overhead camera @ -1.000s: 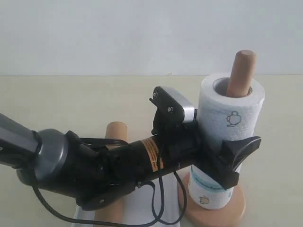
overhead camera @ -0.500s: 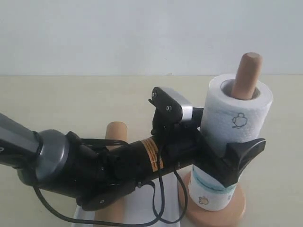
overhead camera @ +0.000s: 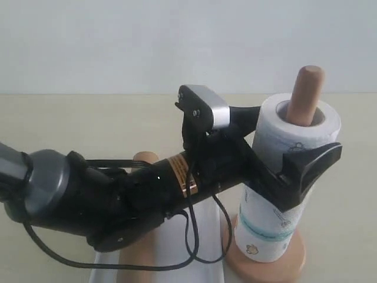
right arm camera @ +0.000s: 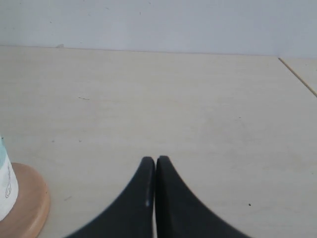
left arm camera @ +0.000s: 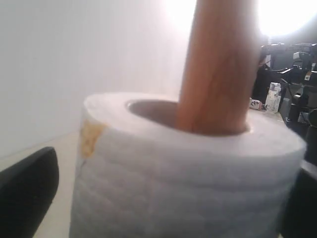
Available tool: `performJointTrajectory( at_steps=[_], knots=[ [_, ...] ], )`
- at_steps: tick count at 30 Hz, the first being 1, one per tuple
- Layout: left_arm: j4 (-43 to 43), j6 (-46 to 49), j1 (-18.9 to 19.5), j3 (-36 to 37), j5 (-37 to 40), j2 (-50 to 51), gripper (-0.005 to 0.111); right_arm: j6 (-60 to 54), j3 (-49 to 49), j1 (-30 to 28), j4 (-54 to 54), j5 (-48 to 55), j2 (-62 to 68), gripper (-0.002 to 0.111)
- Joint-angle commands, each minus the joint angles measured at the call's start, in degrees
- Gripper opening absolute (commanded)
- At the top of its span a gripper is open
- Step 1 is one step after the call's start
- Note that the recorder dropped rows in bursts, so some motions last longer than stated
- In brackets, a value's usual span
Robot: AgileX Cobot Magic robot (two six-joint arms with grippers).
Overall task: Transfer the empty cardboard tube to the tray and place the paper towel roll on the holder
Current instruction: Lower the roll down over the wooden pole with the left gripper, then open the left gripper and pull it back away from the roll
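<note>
The paper towel roll (overhead camera: 277,194), white with a teal band near its bottom, sits threaded on the holder. The holder's dowel (overhead camera: 307,94) sticks out of the core and its disc base (overhead camera: 288,268) lies under the roll. My left gripper (overhead camera: 294,132) straddles the roll's upper part, open, one finger (left arm camera: 25,193) apart from the paper. The empty cardboard tube (overhead camera: 144,159) lies on the white tray (overhead camera: 177,253), mostly hidden behind my left arm. My right gripper (right arm camera: 155,161) hovers over bare table, shut on nothing.
The right wrist view shows the holder base (right arm camera: 27,203) and a sliver of the roll (right arm camera: 4,191) at its edge, with beige tabletop beyond. My left arm and its cable (overhead camera: 194,236) cross in front of the tray.
The roll sits about as high on the dowel as before and leans slightly more. My left gripper has risen along the roll and its jaws have spread off the paper.
</note>
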Motion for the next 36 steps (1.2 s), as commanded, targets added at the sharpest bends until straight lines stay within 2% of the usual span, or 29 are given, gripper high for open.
performJointTrajectory(
  at_steps=[1,4,8,12,17,23,25,27,29,31,32,36],
  knots=[
    [3.3,-0.3,1.7,3.5,3.0,-5.0,0.11,-0.3,0.0,-0.2,0.1,-0.3,-0.2,0.0],
    [10.7,-0.3,1.7,8.1,3.0,-10.5,0.11,-0.3,0.0,-0.2,0.1,-0.3,-0.2,0.0],
    [15.5,-0.6,1.7,10.8,3.0,-14.2,0.11,-0.3,0.0,-0.2,0.1,-0.3,-0.2,0.0],
    [12.9,0.3,1.7,14.2,3.3,-18.8,0.11,-0.3,0.0,-0.2,0.1,-0.3,-0.2,0.0],
    [9.3,3.2,4.1,17.0,13.9,-24.7,0.11,-0.3,0.0,-0.2,0.1,-0.3,-0.2,0.0],
    [9.5,0.6,6.8,20.7,17.7,-32.3,0.108,-0.3,0.0,-0.2,0.1,-0.4,-0.2,0.0],
    [9.1,-4.4,7.0,21.2,19.9,-34.6,0.1,-0.3,0.0,-0.2,0.1,-0.4,-0.2,0.0],
    [9.6,-7.4,7.6,21.9,21.8,-37.0,0.079,-0.3,0.0,-0.2,0.1,-0.4,-0.2,0.0],
    [10.0,-7.5,8.1,22.5,22.7,-39.2,0.048,-0.3,0.0,-0.2,0.1,-0.4,-0.2,0.0],
    [10.0,-7.5,8.6,22.8,24.0,-41.2,0.012,-0.3,0.0,-0.2,0.1,-0.4,-0.2,0.0],
    [10.2,-7.0,8.9,22.8,25.3,-42.0,0.005,-0.3,0.0,-0.2,0.1,-0.4,-0.2,0.0],
    [10.2,-6.5,9.0,22.8,30.5,-45.8,0.006,-0.3,0.0,-0.2,0.1,-0.4,-0.2,0.0]
  ],
)
